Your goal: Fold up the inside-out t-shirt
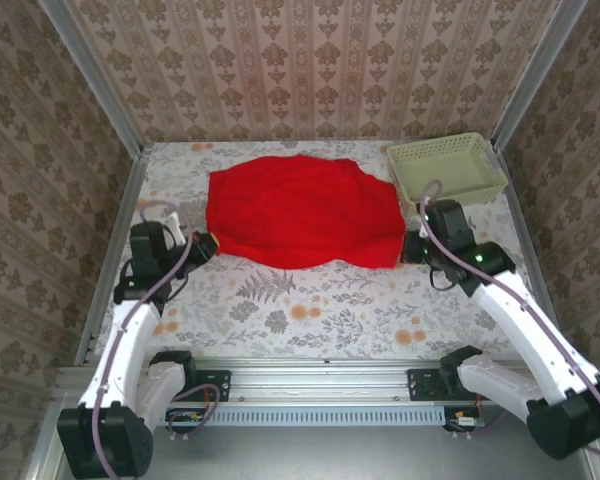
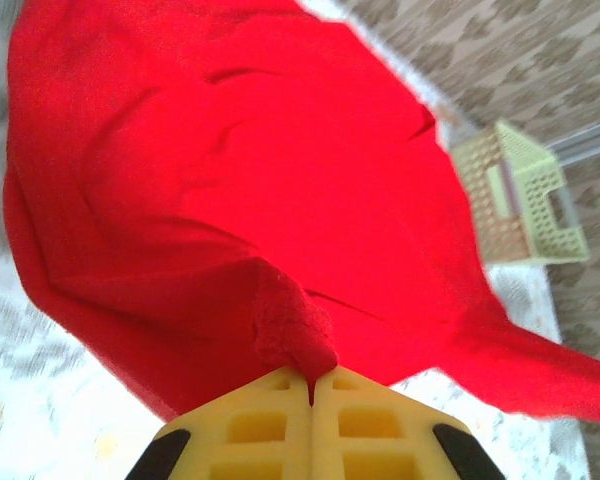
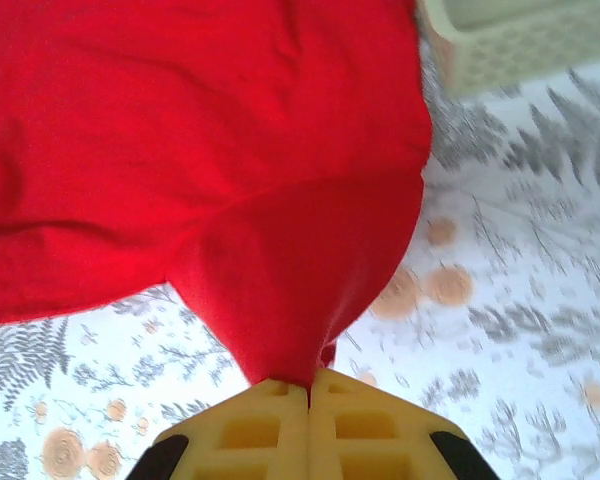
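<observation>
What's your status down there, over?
Left jaws shut on t-shirt, right jaws too. T-shirt held up over table. Basket beside it, nothing blocking.

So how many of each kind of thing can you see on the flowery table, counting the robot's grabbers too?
Bright red soft cloth t-shirt: 1
Pale green plastic mesh basket: 1
Yellow two-finger grippers: 2 (left gripper, right gripper)
Total: 4

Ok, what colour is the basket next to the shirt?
The basket is pale green, clearest in the top external view.
</observation>
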Controlling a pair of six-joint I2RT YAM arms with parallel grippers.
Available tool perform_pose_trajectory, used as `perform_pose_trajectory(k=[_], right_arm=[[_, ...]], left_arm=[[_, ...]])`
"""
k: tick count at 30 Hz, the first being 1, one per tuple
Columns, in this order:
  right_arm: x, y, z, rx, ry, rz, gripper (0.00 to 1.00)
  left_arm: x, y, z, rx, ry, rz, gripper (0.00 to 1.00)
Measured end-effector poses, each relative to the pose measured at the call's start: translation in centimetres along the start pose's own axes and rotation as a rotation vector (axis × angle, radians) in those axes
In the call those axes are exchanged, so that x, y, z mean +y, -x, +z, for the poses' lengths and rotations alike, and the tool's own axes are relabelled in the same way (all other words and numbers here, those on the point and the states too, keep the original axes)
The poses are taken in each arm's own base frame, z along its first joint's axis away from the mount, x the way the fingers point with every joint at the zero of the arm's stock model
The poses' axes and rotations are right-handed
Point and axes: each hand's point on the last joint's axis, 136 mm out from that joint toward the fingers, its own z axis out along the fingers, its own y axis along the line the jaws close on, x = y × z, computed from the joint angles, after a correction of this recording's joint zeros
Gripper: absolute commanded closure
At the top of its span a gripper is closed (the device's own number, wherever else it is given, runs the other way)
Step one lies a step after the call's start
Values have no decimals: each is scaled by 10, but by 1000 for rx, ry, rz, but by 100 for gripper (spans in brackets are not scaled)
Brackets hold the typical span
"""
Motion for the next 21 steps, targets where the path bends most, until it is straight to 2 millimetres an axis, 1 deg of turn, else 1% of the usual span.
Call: perform_pose_trajectory(k=[2,3,5,7,9,10,12,14,16,17,18,21], right_arm=[[-15,-15,-6,-4,-32,55,100],[-22,-20,-10,-11,-46,85,100],[-33,-26,-18,-31,-72,142,100],[-41,-30,-27,-57,-91,189,100],[-48,-32,-37,-86,-106,235,100],[-50,-34,-39,-94,-110,251,100],[-55,-40,-42,-99,-120,288,100],[-61,-50,-39,-85,-136,314,100],[-67,-62,-36,-64,-158,335,100],[-70,-67,-35,-57,-169,343,94],[-72,-70,-35,-54,-178,351,88],[-75,-70,-37,-64,-190,360,85]], left_arm=[[14,-26,1,38,25,-17,99],[21,-38,0,53,37,-24,98],[31,-57,-2,75,55,-36,98],[37,-68,-6,77,67,-47,95],[40,-75,-11,70,77,-54,95],[40,-77,-14,63,80,-58,93],[43,-81,-20,46,92,-67,81],[46,-86,-25,26,103,-88,72],[51,-92,-29,12,117,-111,57],[54,-95,-32,9,129,-126,50],[57,-97,-34,1,144,-140,46],[65,-100,-38,-1,198,-162,41]])
